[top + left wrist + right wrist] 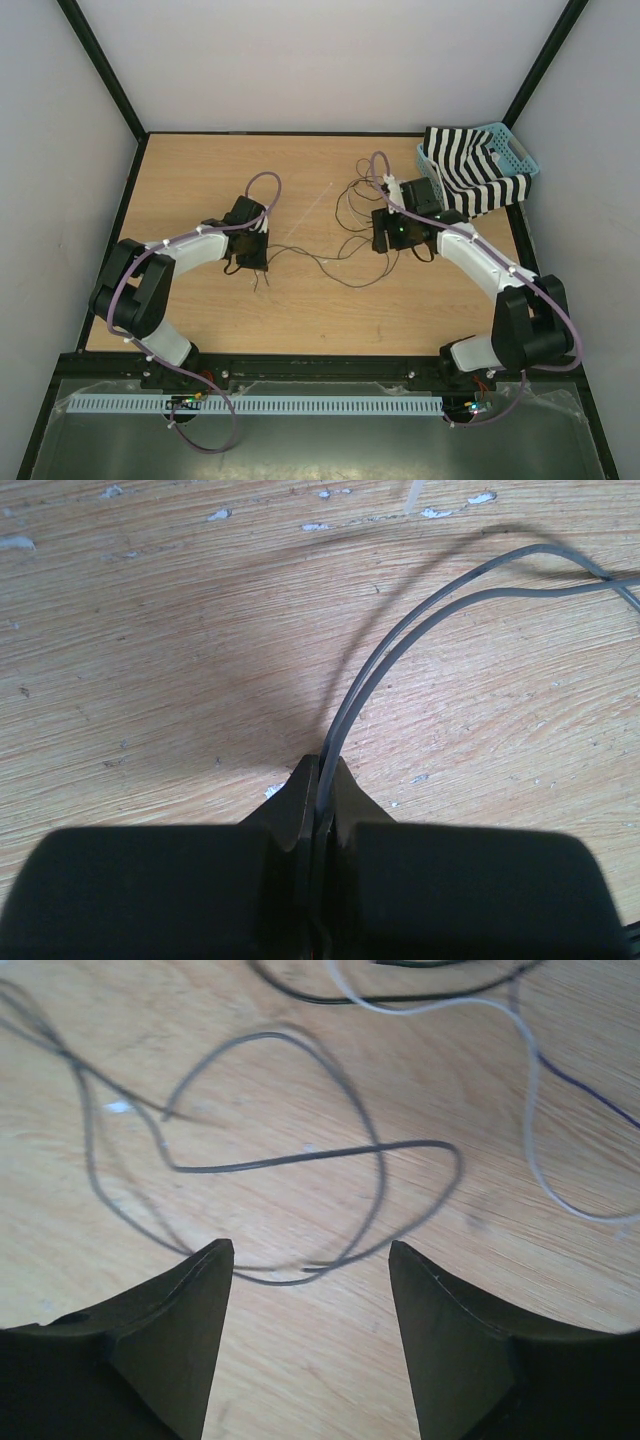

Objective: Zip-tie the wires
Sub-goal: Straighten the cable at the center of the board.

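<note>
- Left gripper (320,772) is clamped tight on two strands of the wires (345,715).
- Right gripper (310,1250) gapes wide, holding nothing, above loose wire loops on the table (300,1360).
- Zip tie (318,207) lies between the arms.

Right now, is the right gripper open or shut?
Open. In its wrist view the right gripper has both fingers wide apart; the wires lie loose between them, ungripped.

Left tool (318,780) pinches two wires (400,645) over scuffed wooden table (150,660)
</note>
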Action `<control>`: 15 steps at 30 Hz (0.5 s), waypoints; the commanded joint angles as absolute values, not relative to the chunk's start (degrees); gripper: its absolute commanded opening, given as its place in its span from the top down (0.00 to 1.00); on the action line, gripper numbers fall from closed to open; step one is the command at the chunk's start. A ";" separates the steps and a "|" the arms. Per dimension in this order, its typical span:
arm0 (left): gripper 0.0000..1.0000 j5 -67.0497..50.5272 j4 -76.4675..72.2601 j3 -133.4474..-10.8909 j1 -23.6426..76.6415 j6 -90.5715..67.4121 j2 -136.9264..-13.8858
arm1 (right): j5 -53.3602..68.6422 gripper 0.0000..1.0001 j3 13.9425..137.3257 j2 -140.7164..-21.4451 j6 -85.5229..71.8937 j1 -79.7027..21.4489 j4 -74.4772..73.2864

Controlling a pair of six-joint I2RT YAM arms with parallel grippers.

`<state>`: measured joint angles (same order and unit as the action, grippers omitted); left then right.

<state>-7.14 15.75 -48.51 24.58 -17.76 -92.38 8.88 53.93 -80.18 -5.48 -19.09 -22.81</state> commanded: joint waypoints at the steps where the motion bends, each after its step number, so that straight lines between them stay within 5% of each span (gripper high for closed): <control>1: 1.00 -7.61 20.99 -45.66 25.29 -17.31 -95.37 | 15.45 0.26 56.58 -79.28 -7.58 -22.88 -21.27; 15: 1.00 -7.66 20.04 -44.46 25.46 -17.57 -94.12 | 14.91 0.20 64.13 -94.66 -12.45 -32.26 -13.50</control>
